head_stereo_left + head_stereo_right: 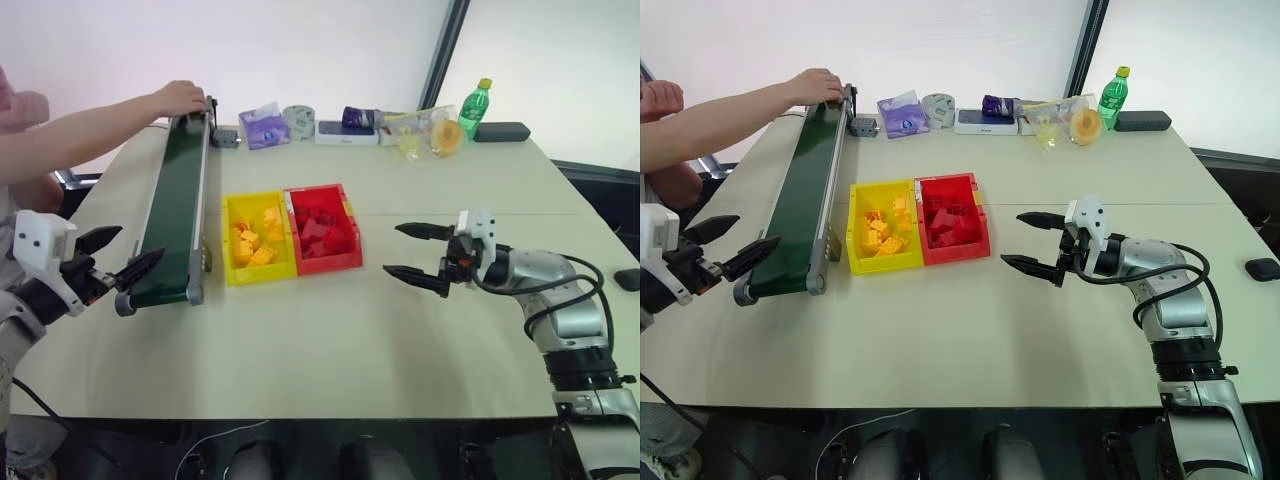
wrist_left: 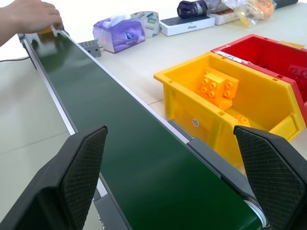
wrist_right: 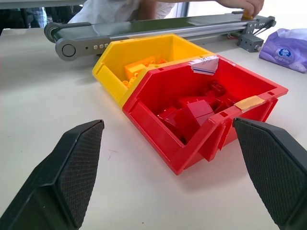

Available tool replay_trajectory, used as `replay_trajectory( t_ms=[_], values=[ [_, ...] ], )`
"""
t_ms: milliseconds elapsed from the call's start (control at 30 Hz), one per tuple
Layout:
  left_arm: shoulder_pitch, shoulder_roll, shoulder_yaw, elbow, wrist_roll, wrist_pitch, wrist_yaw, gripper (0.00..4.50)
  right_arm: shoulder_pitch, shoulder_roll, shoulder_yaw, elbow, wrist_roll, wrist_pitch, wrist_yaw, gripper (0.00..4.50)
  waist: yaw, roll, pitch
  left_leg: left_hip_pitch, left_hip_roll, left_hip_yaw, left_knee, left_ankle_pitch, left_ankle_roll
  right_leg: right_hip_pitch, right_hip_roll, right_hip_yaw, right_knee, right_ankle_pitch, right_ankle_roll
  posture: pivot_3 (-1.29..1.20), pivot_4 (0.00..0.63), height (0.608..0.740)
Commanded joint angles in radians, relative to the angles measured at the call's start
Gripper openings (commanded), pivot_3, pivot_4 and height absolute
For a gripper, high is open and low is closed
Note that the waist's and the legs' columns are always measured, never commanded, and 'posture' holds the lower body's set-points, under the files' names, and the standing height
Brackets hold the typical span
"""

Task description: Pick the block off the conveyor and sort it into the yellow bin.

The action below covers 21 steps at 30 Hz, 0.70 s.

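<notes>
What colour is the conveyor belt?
Dark green; the conveyor belt shows best in the left wrist view.

A red bin (image 1: pixel 325 230) holding dark red blocks (image 1: pixel 318 234) is seen mid-bench (image 1: pixel 330 340). Along the far edge, toward twelve o'clock, a purple tissue pack (image 1: pixel 264 127), a tape roll (image 1: pixel 298 121), a white box (image 1: pixel 347 133), a clear bag (image 1: pixel 428 130), a green bottle (image 1: pixel 474 108) and a dark case (image 1: pixel 502 131) are lined up. A person's arm (image 1: pixel 75 130) is seen at ten o'clock.

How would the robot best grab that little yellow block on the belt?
Probably by its two flat sides facing the belt's edges, coming from the near end, where the open left gripper faces along the belt. The block looks small and boxy; a person's hand covers most of it.
</notes>
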Motion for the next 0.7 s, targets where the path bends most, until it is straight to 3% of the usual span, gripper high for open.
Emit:
replay_trajectory(
  t_ms=[33, 700],
  values=[
    [-0.015, 0.005, 0.010, -0.009, 0.001, -0.022, 0.006, 4.45, -0.020, 0.003, -0.017, -0.019, 0.007, -0.010, -0.005, 4.50, 0.000, 0.000, 0.000, 0.000, 0.000, 0.000, 0.000, 0.000, 0.000, 0.000, 0.000, 0.000, 0.000, 0.000, 0.000, 0.00, 0.150, 0.740],
    [-0.013, -0.007, 0.021, -0.018, -0.006, -0.034, 0.005, 4.45, -0.044, 0.013, -0.009, 0.000, -0.002, -0.016, -0.002, 4.50, 0.000, 0.000, 0.000, 0.000, 0.000, 0.000, 0.000, 0.000, 0.000, 0.000, 0.000, 0.000, 0.000, 0.000, 0.000, 0.00, 0.150, 0.740]
  ],
)
